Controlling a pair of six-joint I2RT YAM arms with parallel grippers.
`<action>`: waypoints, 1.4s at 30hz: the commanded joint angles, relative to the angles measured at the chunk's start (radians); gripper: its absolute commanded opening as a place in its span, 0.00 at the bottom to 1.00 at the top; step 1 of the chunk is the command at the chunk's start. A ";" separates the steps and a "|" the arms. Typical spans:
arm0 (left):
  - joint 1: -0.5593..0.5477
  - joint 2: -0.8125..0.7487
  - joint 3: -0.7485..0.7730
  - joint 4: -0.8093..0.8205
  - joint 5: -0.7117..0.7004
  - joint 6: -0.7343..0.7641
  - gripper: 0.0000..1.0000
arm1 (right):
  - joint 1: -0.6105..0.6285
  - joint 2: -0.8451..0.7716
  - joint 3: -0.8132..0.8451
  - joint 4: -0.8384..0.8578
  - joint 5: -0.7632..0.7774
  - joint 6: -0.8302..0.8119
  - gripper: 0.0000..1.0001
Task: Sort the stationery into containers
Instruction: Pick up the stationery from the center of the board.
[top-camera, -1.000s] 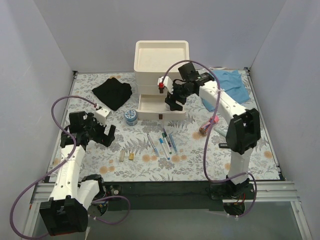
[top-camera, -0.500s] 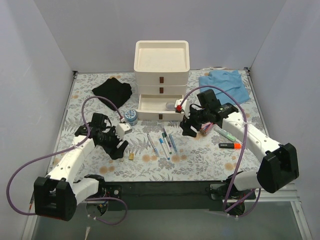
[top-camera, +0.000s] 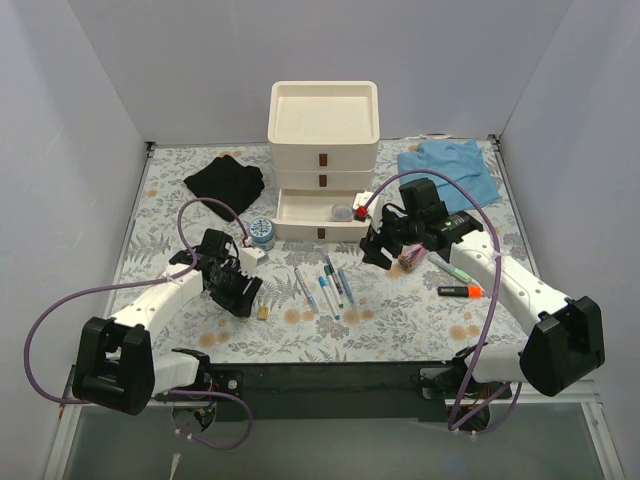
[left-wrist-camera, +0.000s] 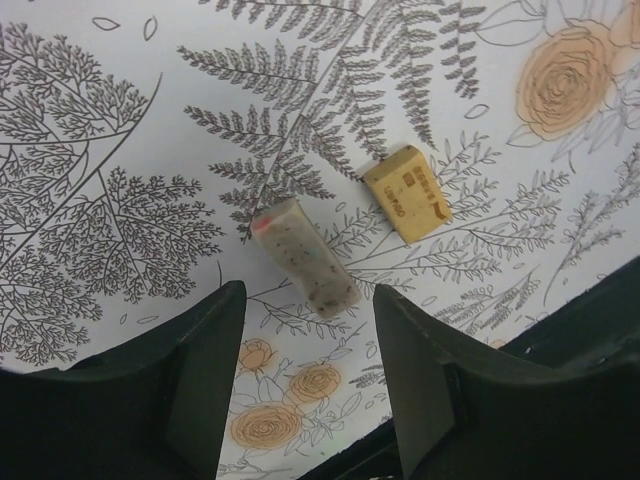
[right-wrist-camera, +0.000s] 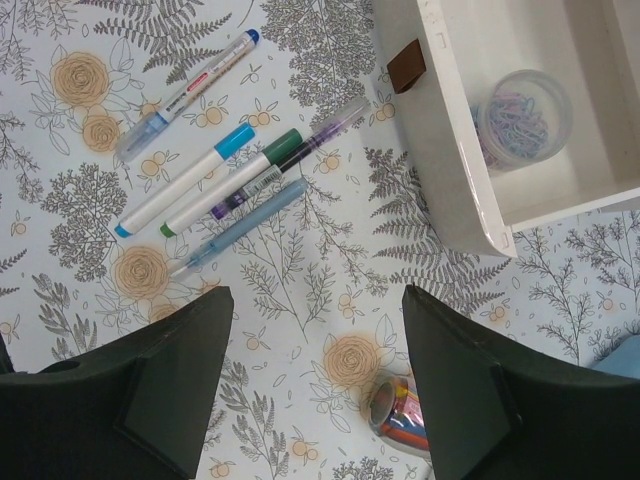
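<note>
Left claw (left-wrist-camera: 309, 300) first: it's spread wide with nothing in it, hanging low over the table (top-camera: 400, 320) towards the near-left corner. A speckled eraser (left-wrist-camera: 303, 258) lies slantwise right in the gap between the two fingers. Looks to me like it's lined up to straddle that one. A yellow eraser (left-wrist-camera: 407, 193) sits just beside it, apart, outside the right-hand finger. That's close enough to get nudged if the closing goes wide.

Over to the right claw (right-wrist-camera: 318, 292): it's open too and carrying nothing, poised right of centre and looking down at a slant. Below it, on its left, a cluster of pens (right-wrist-camera: 232, 184) lies fanned out side by side on the floral print, some touching. On its right is the open bottom drawer (right-wrist-camera: 470, 150), with a clear tub (right-wrist-camera: 522, 120) of coloured clips already inside. I'd say the arm waits between the two so a pick and a drop are both a short swing.

A pink-capped tube (right-wrist-camera: 400, 415) lies on its side just under that wrist, yet to be sorted.

Widening out, the organiser (top-camera: 323, 130) stands at the middle of the far edge, its upper two drawers shut and its tray top bare. A blue tub (top-camera: 262, 233) sits near the drawer's left corner. An orange-ended marker (top-camera: 460, 291) lies towards the right edge. There's a black cloth (top-camera: 225, 183) towards the far-left corner and a blue cloth (top-camera: 450, 170) in the far-right one. Most of the sorting looks to be ahead.
</note>
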 joint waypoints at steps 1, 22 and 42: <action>-0.010 0.014 -0.029 0.087 -0.095 -0.091 0.53 | -0.003 -0.007 -0.003 0.035 -0.008 0.015 0.78; -0.047 0.091 -0.030 0.127 -0.040 -0.073 0.28 | -0.003 -0.010 -0.054 0.061 0.002 0.017 0.78; -0.049 -0.124 0.363 0.341 0.085 0.177 0.05 | -0.029 -0.035 -0.041 0.087 0.082 0.026 0.77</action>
